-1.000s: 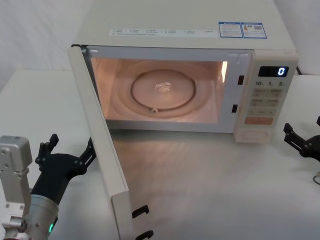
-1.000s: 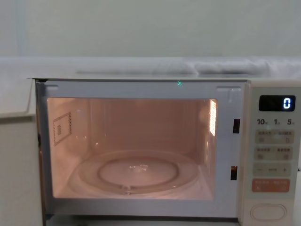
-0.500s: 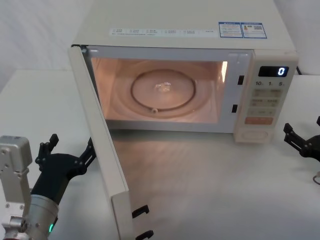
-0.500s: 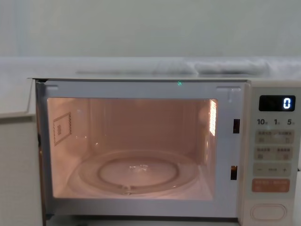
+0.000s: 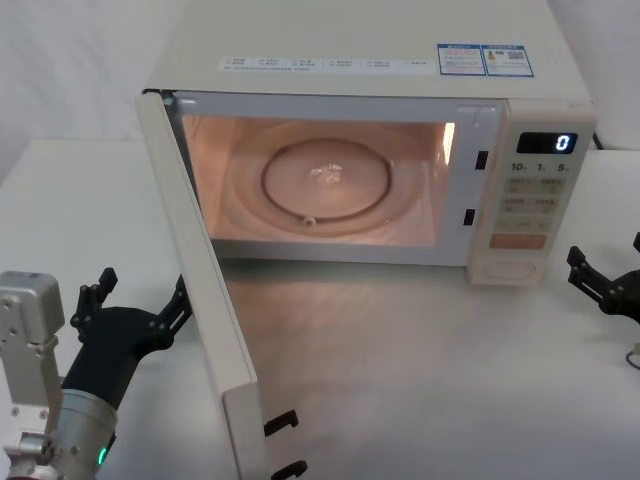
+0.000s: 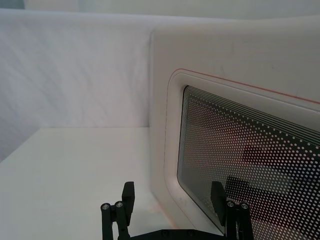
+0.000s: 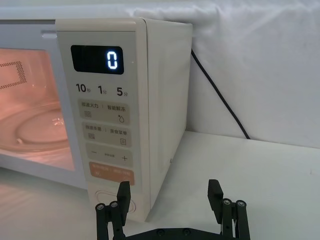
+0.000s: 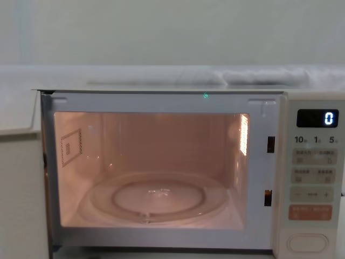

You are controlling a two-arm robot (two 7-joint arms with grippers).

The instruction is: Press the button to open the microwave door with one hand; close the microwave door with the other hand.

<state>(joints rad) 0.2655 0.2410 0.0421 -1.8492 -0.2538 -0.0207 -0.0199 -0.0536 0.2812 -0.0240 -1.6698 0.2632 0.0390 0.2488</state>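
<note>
The cream microwave (image 5: 370,50) stands at the back with its cavity lit and a glass turntable (image 5: 325,180) inside. The microwave door (image 5: 205,300) is swung wide open on its left hinge and points toward me. My left gripper (image 5: 142,287) is open and sits just left of the door's outer face; in the left wrist view the left gripper (image 6: 172,195) faces the dotted door window (image 6: 250,150). My right gripper (image 5: 606,252) is open at the table's right edge. In the right wrist view the right gripper (image 7: 169,192) is low in front of the oval button (image 7: 107,196).
The control panel (image 5: 530,200) shows a lit "0" on its display (image 8: 318,117). A black cable (image 7: 217,95) runs down the white backdrop to the right of the oven. Two door latch hooks (image 5: 282,445) stick out at the door's free edge. White tabletop (image 5: 420,380) lies before the cavity.
</note>
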